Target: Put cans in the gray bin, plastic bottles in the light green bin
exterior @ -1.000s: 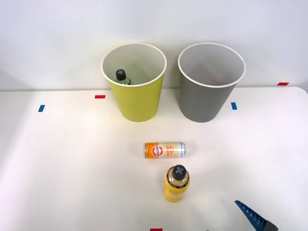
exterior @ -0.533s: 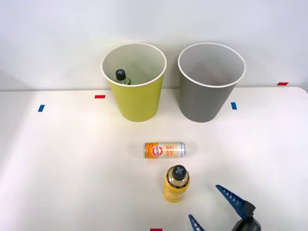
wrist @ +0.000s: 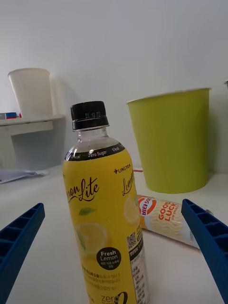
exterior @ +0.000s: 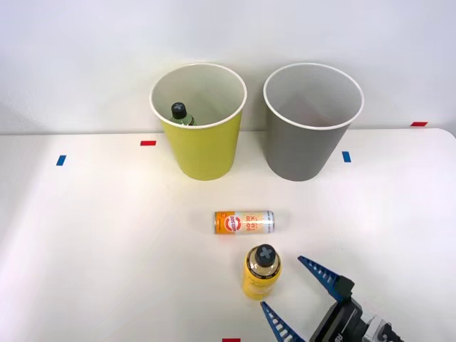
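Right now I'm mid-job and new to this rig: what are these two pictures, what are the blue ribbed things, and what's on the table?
The front view looks down from above the robot's arms. The other is taken from the right arm's wrist. The blue ribbed pieces are the two fingers of the right end effector, spread open and holding nothing; in the wrist view they flank the yellow bottle. On the white table that bottle stands upright, and the orange and silver can lies on its side just beyond it. At the back stand the light green bin, with another black-capped bottle inside, and the gray bin.
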